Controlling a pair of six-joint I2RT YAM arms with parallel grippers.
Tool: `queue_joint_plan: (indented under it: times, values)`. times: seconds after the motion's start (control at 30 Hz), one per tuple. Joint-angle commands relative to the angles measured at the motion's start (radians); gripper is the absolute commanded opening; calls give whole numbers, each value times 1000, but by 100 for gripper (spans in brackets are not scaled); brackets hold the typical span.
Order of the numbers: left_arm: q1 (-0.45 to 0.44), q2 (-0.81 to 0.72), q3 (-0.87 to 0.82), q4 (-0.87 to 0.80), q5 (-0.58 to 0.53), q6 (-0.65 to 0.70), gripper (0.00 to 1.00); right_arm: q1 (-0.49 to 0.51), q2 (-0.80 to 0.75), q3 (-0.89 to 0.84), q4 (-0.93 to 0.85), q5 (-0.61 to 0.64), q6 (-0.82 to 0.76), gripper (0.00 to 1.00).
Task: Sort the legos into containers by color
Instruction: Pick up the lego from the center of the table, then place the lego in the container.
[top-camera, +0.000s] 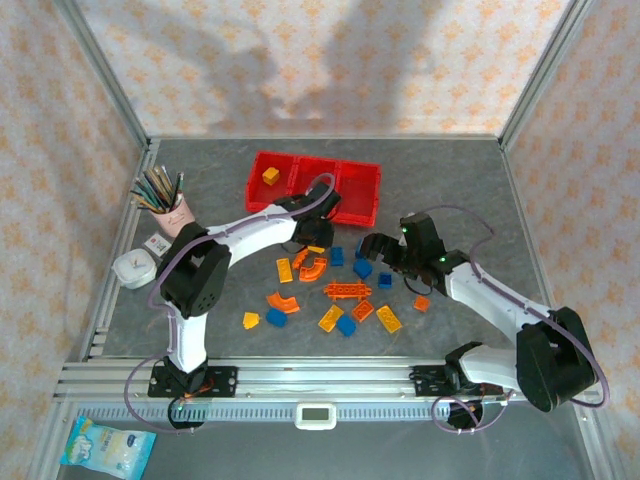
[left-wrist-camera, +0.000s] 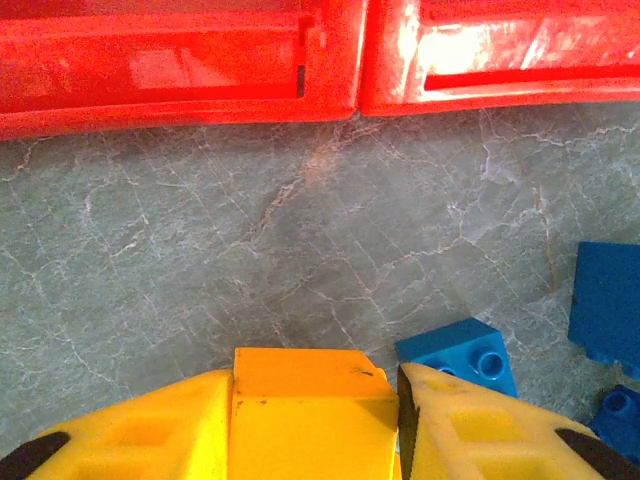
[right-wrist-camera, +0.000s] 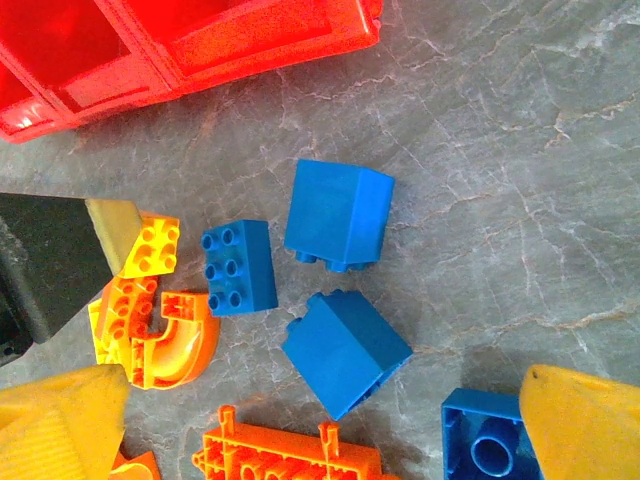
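Taking the table (top-camera: 200, 200) first: grey, marbled, bearing everything.

Moving to the containers (top-camera: 345, 165): three red bins joined in a row at the far middle, running left to right, with a single yellow piece (top-camera: 270, 175) lying in the leftmost bin.

Reaching in from the near edge with both arms, the left stretching up close to the bins' near wall.

Clamping the left gripper (top-camera: 310, 235) on a yellow brick (left-wrist-camera: 315, 400), with the yellow fingers (left-wrist-camera: 150, 430) pressing both its sides. Lifted or resting on the table: cannot tell.

Hanging the right gripper (right-wrist-camera: 322, 385) wide open, grasping nothing, over a cluster of blue bricks (right-wrist-camera: 338, 215).

Leaving the loose legos (top-camera: 345, 290), orange, yellow and blue, scattered mid-table on the near side of the bins.

Facing the red row from the left wrist camera: near wall straight ahead across bare table, a seam between two bins close to centre, the row's long axis crossing the heading. Judging the left arm much the nearer to the bins. Seen from above, the bin with the yellow piece is lying beyond the gripper and off to its left, likely calling for a lift and a leftward carry.

Looking at the gripped brick itself: bright yellow, squarish, smooth-faced toward the camera, faintly scuffed, filling the gap between the fingers. Sitting just beside it, a studded blue brick (left-wrist-camera: 460, 355).
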Motion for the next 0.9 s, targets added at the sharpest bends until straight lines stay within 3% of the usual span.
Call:
queue_joint_plan:
  times: [0.0, 0.17, 0.47, 0.6, 0.87]
  values:
    - [24, -70, 15, 17, 11, -14, 43, -5, 12, 60, 0, -21, -30, 100]
    - [89, -118, 27, 6, 6, -6, 43, 12, 44, 120, -14, -27, -54, 100]
    - [293, -123, 162, 34, -14, -6, 43, 74, 166, 270, 3, -10, -61, 100]
    - [351, -52, 259, 66, -4, -21, 43, 82, 215, 317, 22, 5, -60, 100]
    - [387, 152, 439, 74, -15, -87, 43, 82, 281, 393, 12, 31, -79, 100]
